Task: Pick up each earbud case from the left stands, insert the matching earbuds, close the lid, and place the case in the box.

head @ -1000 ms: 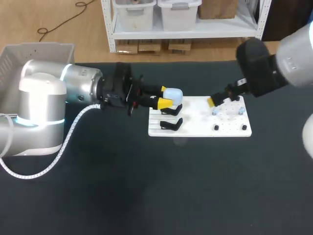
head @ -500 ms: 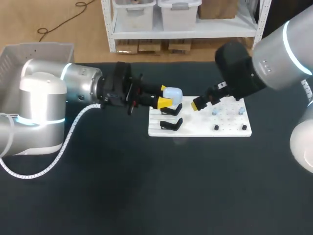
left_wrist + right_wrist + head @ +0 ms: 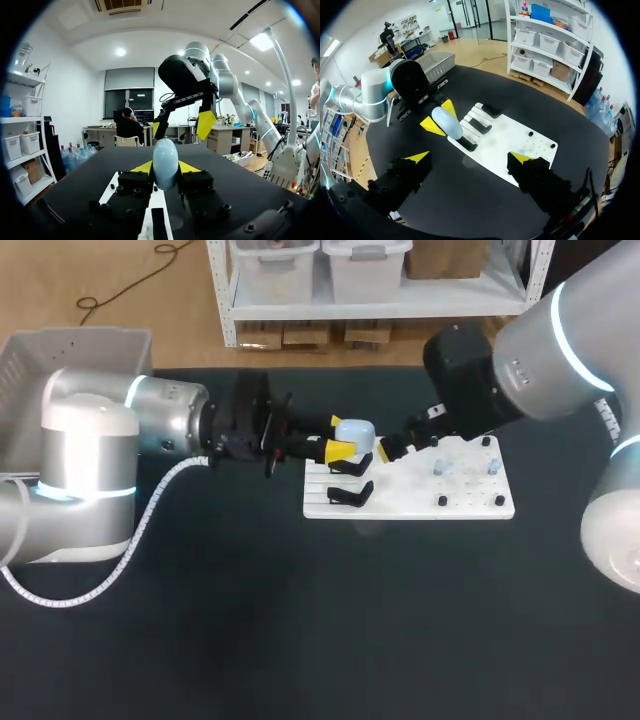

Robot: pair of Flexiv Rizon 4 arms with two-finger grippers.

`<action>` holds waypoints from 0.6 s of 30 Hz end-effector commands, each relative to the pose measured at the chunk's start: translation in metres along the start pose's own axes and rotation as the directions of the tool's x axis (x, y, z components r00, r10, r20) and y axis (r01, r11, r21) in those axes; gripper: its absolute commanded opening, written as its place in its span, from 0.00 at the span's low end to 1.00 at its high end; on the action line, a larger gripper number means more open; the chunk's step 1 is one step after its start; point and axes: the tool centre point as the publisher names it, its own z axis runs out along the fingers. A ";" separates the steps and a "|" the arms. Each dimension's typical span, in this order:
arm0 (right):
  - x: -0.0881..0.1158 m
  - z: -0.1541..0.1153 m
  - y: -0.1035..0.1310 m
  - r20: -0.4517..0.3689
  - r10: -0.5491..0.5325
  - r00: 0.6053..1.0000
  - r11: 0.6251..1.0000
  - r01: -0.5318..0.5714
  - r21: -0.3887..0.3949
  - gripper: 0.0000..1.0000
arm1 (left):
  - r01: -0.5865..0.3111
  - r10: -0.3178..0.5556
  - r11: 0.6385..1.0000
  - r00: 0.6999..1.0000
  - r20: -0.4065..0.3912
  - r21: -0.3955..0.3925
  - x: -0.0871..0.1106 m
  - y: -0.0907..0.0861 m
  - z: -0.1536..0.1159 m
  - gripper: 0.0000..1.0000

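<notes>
Left hand grips the earbud case at the white board's stand end.
The left hand (image 3: 338, 437) is clamped on the pale blue earbud case (image 3: 355, 430), a yellow tip on each side, just over the black stands (image 3: 350, 494) of the white board (image 3: 470, 496). The right hand (image 3: 470, 157) hangs above that same end, fingers wide apart and holding nothing.

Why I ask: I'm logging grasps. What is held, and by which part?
The left gripper clamps the earbud case by its opposite sides; the right gripper is open, holding nothing.
</notes>
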 end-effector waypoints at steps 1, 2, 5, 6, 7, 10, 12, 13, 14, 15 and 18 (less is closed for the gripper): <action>-0.008 0.010 0.003 -0.015 -0.001 1.000 1.000 0.001 -0.006 1.00 | -0.002 0.002 1.000 1.000 0.004 -0.015 0.000 -0.004 0.000 0.00; -0.008 0.012 0.003 -0.017 -0.002 1.000 1.000 0.002 -0.008 1.00 | -0.002 0.002 1.000 1.000 0.004 -0.015 0.000 -0.004 0.000 0.00; -0.011 0.015 0.004 -0.022 -0.003 1.000 1.000 0.002 -0.012 1.00 | -0.002 0.002 1.000 1.000 0.004 -0.015 0.000 -0.004 0.000 0.00; -0.012 0.016 0.003 -0.023 0.000 1.000 1.000 -0.001 -0.015 1.00 | -0.002 0.002 1.000 1.000 0.004 -0.015 0.000 -0.004 0.000 0.00; -0.013 0.017 0.003 -0.022 0.004 1.000 1.000 -0.004 -0.018 1.00 | -0.002 0.002 1.000 1.000 0.004 -0.015 0.000 -0.004 0.000 0.00; -0.016 0.018 0.002 -0.020 0.014 1.000 1.000 -0.015 -0.026 1.00 | -0.002 0.002 1.000 1.000 0.004 -0.015 0.000 -0.004 0.000 0.00; -0.017 0.020 0.002 -0.020 0.017 1.000 0.999 -0.017 -0.028 1.00 | -0.002 0.002 1.000 1.000 0.004 -0.015 0.000 -0.004 0.000 0.00; -0.017 0.020 0.002 -0.020 0.019 1.000 0.999 -0.019 -0.029 1.00 | -0.002 0.002 1.000 1.000 0.004 -0.015 0.000 -0.004 0.000 0.00; -0.018 0.021 0.002 -0.020 0.020 1.000 0.999 -0.021 -0.031 1.00 | -0.002 0.002 1.000 1.000 0.004 -0.015 0.000 -0.004 0.000 0.00; -0.018 0.021 0.002 -0.020 0.021 1.000 0.999 -0.022 -0.031 1.00 | -0.002 0.002 1.000 1.000 0.004 -0.015 0.000 -0.004 0.000 0.00; -0.019 0.023 0.003 -0.021 0.023 1.000 0.999 -0.023 -0.035 1.00 | -0.002 0.002 1.000 1.000 0.004 -0.015 0.000 -0.004 0.000 0.00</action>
